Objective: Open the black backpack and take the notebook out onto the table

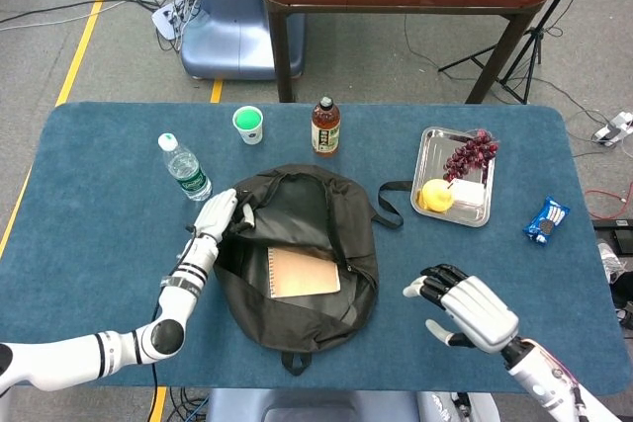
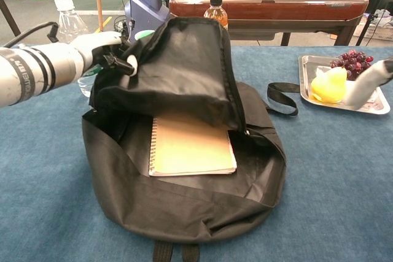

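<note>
The black backpack (image 1: 297, 244) (image 2: 184, 213) lies open in the middle of the blue table. My left hand (image 1: 220, 215) (image 2: 104, 50) grips the edge of its front flap (image 2: 178, 72) and holds it lifted up and back. A tan spiral notebook (image 1: 304, 273) (image 2: 190, 147) lies flat inside the opening, partly covered by the flap. My right hand (image 1: 467, 303) hovers open, fingers spread, over the table to the right of the backpack; only a fingertip (image 2: 376, 78) of it shows at the chest view's right edge.
Behind the backpack stand a water bottle (image 1: 184, 168), a green cup (image 1: 248, 125) and a tea bottle (image 1: 325, 126). A metal tray (image 1: 441, 152) with grapes and a pear sits at the back right. A blue snack packet (image 1: 546, 221) lies at the right edge.
</note>
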### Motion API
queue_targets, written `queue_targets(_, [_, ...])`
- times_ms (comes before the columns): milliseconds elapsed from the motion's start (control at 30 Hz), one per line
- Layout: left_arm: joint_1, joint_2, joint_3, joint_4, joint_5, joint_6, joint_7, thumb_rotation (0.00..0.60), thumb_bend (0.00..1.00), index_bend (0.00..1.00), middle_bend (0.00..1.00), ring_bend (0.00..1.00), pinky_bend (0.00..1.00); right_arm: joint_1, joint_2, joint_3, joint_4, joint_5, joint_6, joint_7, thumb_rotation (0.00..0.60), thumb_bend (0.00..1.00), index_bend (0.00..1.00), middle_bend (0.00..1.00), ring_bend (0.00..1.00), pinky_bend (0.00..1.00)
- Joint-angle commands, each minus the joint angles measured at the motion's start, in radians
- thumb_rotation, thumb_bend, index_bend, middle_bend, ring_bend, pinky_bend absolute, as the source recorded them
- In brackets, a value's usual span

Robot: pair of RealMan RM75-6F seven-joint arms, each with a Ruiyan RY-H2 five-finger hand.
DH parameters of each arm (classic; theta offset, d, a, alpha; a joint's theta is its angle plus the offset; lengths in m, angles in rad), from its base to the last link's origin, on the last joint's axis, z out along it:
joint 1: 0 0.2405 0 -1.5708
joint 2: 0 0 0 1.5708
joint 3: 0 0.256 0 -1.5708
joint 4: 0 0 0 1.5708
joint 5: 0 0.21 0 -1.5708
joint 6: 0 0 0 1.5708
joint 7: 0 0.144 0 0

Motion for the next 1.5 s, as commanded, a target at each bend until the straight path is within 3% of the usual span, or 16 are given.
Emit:
queue_targets(33, [-0.004, 0.000, -0.008, 0.005, -0.023, 0.003, -0.002, 0.600, 0.75, 0.56, 0.47, 0.43, 0.23, 0.056, -0.044, 0.021, -0.011, 0.028, -0.073, -0.012, 0.600, 0.39, 0.31, 0.31, 0.18, 0.22])
queue_targets(333, [-0.013, 0.010, -0.014, 0.001, -0.076, -0.004, -0.002, 0.600, 0.75, 0.55, 0.47, 0.43, 0.24, 0.177, -0.165, 0.078, -0.005, 0.184, -0.256, -0.089, 0.600, 0.39, 0.31, 0.31, 0.18, 0.22])
queue_targets(667, [-0.030, -0.005, -0.009, 0.011, -0.098, 0.006, 0.010, 0.600, 0.75, 0.54, 0.47, 0.44, 0.24, 0.272, -0.323, 0.125, 0.075, 0.335, -0.345, -0.190, 0.600, 0.37, 0.31, 0.30, 0.18, 0.22])
queue_targets(1133, [-0.050, -0.028, -0.012, 0.025, -0.149, 0.007, 0.020, 0.600, 0.74, 0.54, 0.47, 0.44, 0.24, 0.329, -0.566, 0.138, 0.261, 0.442, -0.299, -0.357, 0.600, 0.25, 0.31, 0.29, 0.17, 0.22])
queue_targets(1500, [-0.056, -0.037, -0.014, 0.033, -0.148, 0.007, 0.015, 0.600, 0.74, 0.54, 0.47, 0.44, 0.24, 0.370, -0.660, 0.138, 0.330, 0.484, -0.306, -0.379, 0.600, 0.21, 0.31, 0.26, 0.17, 0.23])
